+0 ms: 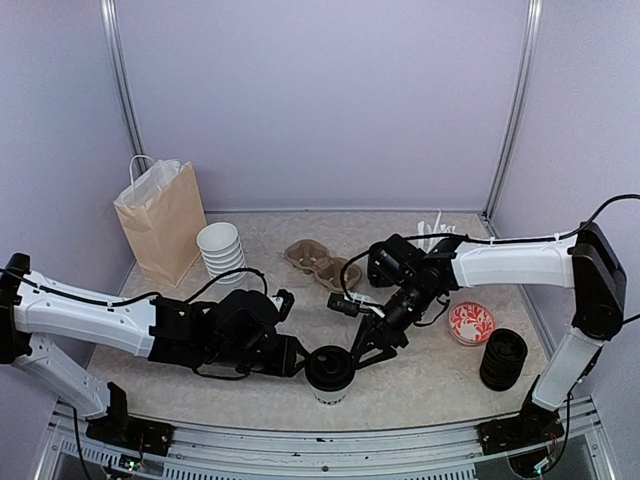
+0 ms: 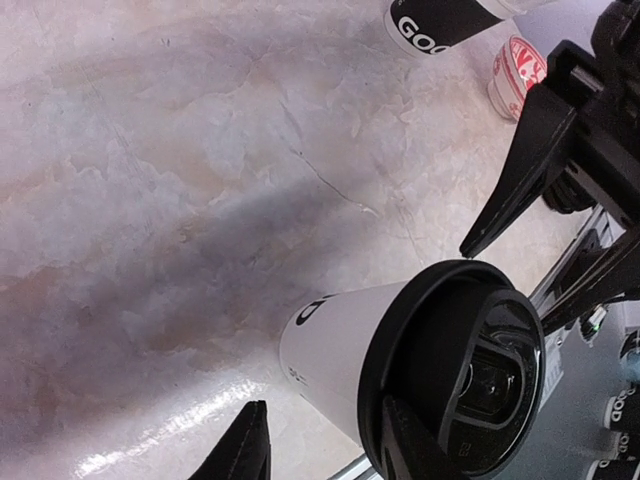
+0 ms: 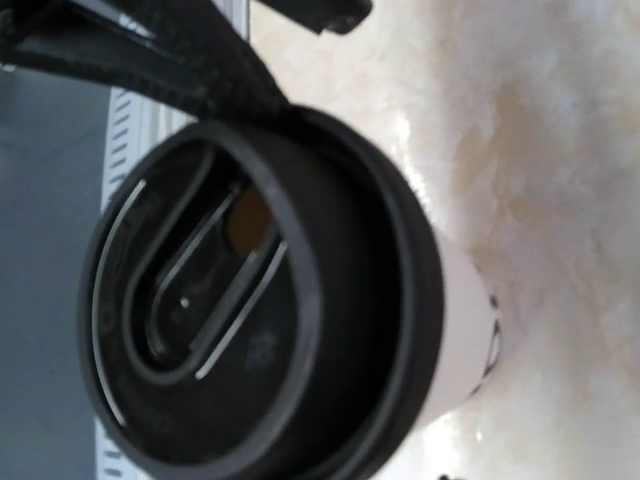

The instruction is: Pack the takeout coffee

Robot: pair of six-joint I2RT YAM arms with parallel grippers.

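Observation:
One takeout coffee [image 1: 330,372], a white paper cup with a black lid, stands near the table's front edge between both arms. It also shows in the left wrist view [image 2: 335,345] and fills the right wrist view [image 3: 270,300]. My left gripper [image 1: 297,358] is open at the cup's left side; in its wrist view [image 2: 320,415] one finger stands apart from the cup wall and the other overlaps the lid. My right gripper [image 1: 363,350] is open just right of the lid, and its spread fingers [image 2: 520,170] show in the left wrist view. No second white cup with a lid is in view.
A brown paper bag [image 1: 160,218] stands at the back left beside a stack of white cups [image 1: 221,250]. The brown two-cup tray [image 1: 322,263] lies mid-table. A black cup with white sticks [image 1: 434,234], a red-patterned tub [image 1: 470,323] and stacked black lids [image 1: 503,358] are on the right.

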